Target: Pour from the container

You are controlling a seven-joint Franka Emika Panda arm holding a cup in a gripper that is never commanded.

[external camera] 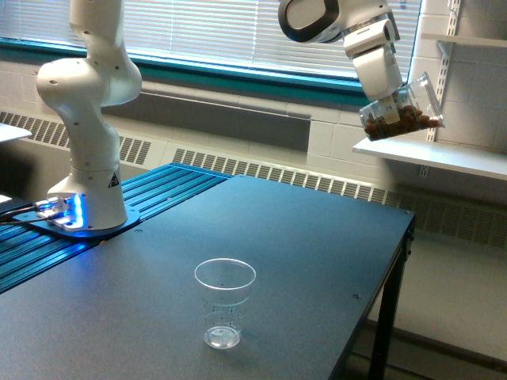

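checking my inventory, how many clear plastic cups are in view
2: the wide cup of brown pieces, tilted in the gripper high up; the empty tapered cup upright on the table.

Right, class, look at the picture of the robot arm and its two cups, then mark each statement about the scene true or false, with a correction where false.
1. The container is held up in the air, tilted on its side. True.
2. The container is empty. False: brown nut-like pieces lie inside it.
3. A narrower clear cup stands upright on the table. True.
4. The narrower cup is full of brown pieces. False: nothing brown shows in it.
5. The container hangs directly over the narrower cup. False: it is high up, well toward the exterior view's right of it.
6. The robot base shows a blue light. True.
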